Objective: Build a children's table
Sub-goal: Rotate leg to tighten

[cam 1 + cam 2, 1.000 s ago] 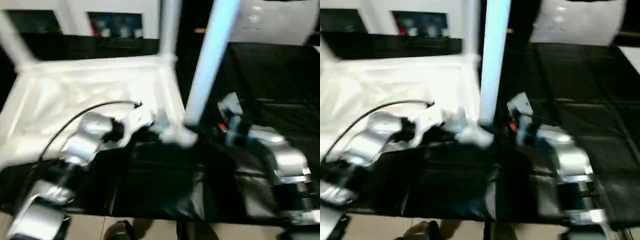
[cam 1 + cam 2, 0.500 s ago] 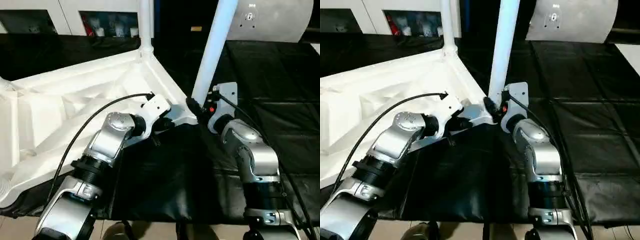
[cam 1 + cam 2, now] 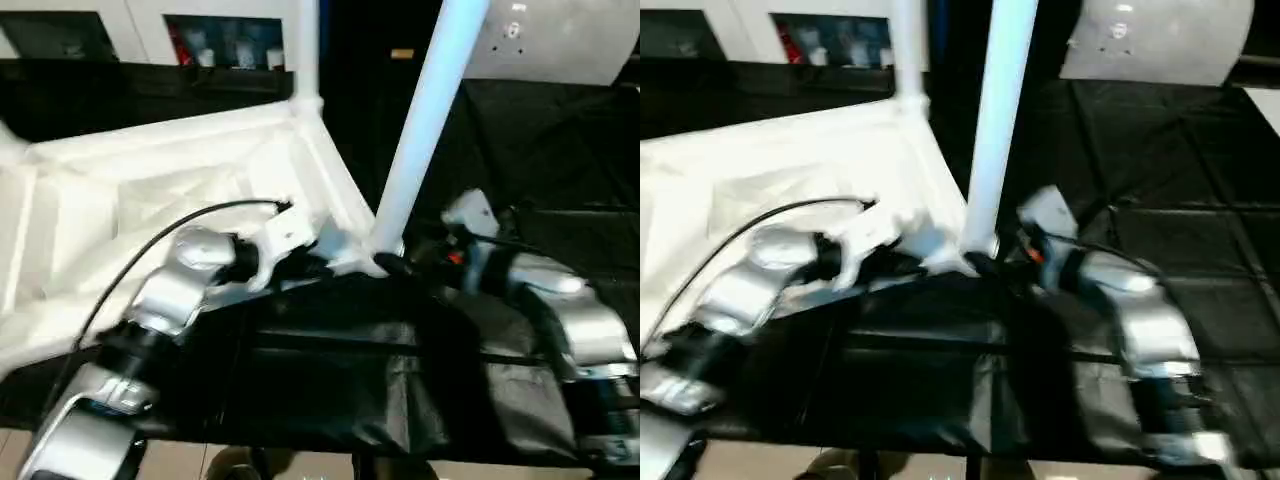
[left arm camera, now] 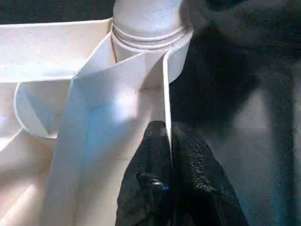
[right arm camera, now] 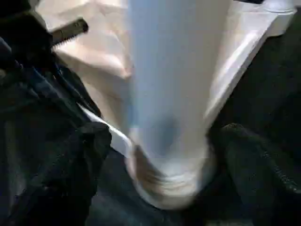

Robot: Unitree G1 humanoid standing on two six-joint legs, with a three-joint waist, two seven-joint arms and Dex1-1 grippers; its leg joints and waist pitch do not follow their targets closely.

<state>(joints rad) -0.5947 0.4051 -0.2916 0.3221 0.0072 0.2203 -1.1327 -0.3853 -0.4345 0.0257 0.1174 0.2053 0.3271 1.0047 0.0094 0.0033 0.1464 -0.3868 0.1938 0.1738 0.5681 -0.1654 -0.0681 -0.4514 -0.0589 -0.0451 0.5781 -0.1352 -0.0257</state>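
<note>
The white tabletop [image 3: 180, 190] lies underside-up on the black cloth [image 3: 330, 380]; at its near corner socket [image 4: 150, 33] a tapered leg [image 3: 425, 120] stands upright, seemingly being seated; the left gripper [image 4: 167, 155] pinches the rim wall just beside that socket, its jaws narrow; the right gripper [image 5: 164, 165] straddles the leg's base, jaws wide and apparently clear of it; next, probably regrip and twist the leg home.

We lose the near leg [image 3: 425, 120] past the frame's top edge; the tabletop [image 3: 120, 200] runs off the left edge, its ribs smeared by blur.
</note>
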